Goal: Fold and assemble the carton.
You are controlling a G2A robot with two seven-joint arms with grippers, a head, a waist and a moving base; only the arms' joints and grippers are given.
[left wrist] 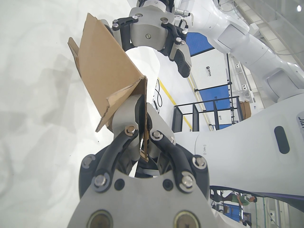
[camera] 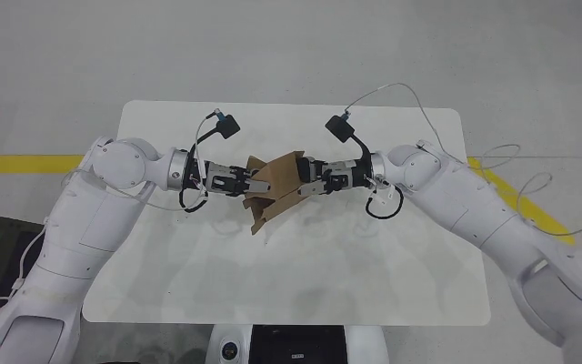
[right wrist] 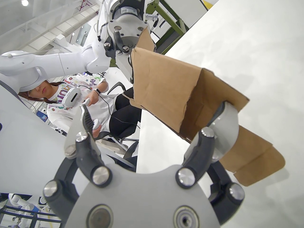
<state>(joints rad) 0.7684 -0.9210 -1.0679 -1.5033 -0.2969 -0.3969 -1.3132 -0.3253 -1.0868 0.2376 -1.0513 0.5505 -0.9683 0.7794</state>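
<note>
Both arms are angled inward, elbows out, claws faced tip to tip. Left claw (left wrist: 140, 107) is clamped on a carton (left wrist: 104, 72) flap. Right claw (right wrist: 153, 112) is spread wide, one finger (right wrist: 226, 119) against the carton.

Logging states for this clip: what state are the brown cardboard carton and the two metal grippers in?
brown cardboard carton: partly folded, flaps loose, held up between the two grippers.
left gripper: jaws shut on the edge of a carton panel.
right gripper: jaws wide open, one jaw against the carton, the other clear of it.
</note>
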